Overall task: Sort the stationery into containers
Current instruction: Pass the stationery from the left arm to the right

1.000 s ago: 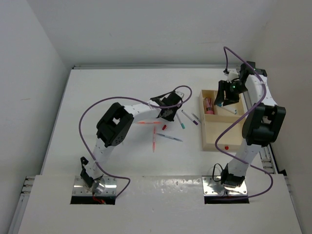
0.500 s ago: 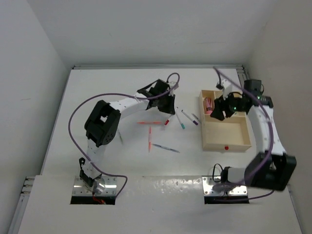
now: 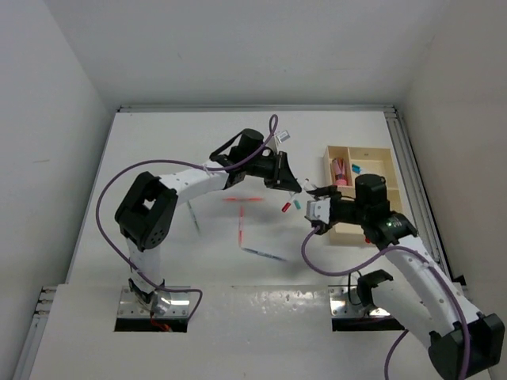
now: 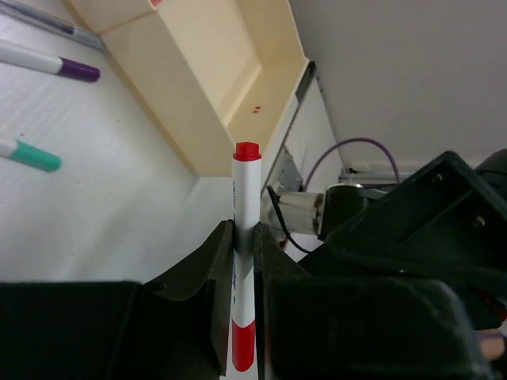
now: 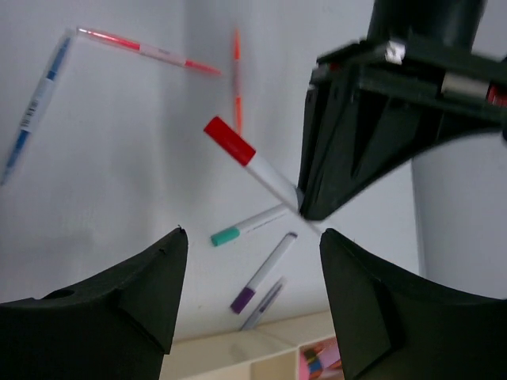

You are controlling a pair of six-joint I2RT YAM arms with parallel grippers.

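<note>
Nearest me in the top view, a blue pen [image 3: 265, 253] lies on the table [image 3: 158, 158] just below the middle of the frame. Above it, one orange-red pen [image 3: 241, 229] lies pointing up the frame. A second orange-red pen [image 3: 242, 199] lies crosswise near its upper end.

Right of centre sits my right pincer [image 5: 253, 237]. Its wrist camera shows the jaws spread wide with nothing between them, looking down on the scattered pens.

Just above centre is my left pincer [image 4: 244, 237], clamped on a red-capped marker [image 4: 245, 198]. The white body is pinched between the two fingers and the cap juts out past the tips. In the right wrist view this marker slants up and left out of the black fingers.

Under it on the table lie a teal-capped pen [image 5: 249, 226] and a purple-capped pen [image 5: 261, 285], side by side but apart, toward the tray.

Farthest, at the upper right of the top view, is the wooden tray [image 3: 329, 170], its lower part hidden behind my right arm. A pink block [image 3: 339, 170] lies in its upper-left small compartment. The left wrist view shows a red dot [image 4: 257, 108] on the tray's rim.
</note>
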